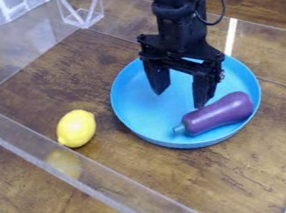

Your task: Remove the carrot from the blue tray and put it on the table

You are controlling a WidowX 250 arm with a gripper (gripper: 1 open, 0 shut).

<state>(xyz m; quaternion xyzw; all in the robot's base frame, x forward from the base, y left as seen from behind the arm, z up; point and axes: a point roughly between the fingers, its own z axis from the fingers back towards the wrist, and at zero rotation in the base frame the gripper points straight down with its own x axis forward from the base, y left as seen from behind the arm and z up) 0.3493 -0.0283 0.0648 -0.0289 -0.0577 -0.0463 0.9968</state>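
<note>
The carrot [217, 114], a small purple eggplant-like vegetable with a greenish stem tip, lies on its side in the front right part of the blue tray [139, 108]. The round blue tray rests on the dark wooden table [47, 82]. My black gripper [180, 87] points down over the tray's middle, up and to the left of the carrot. Its fingers stand wide apart with nothing between them. It does not touch the carrot.
A yellow lemon [76, 127] lies on the table left of the tray. Clear acrylic walls [31, 145] run along the table's front left and back edges. A white strip [229, 35] sits behind the tray at the right.
</note>
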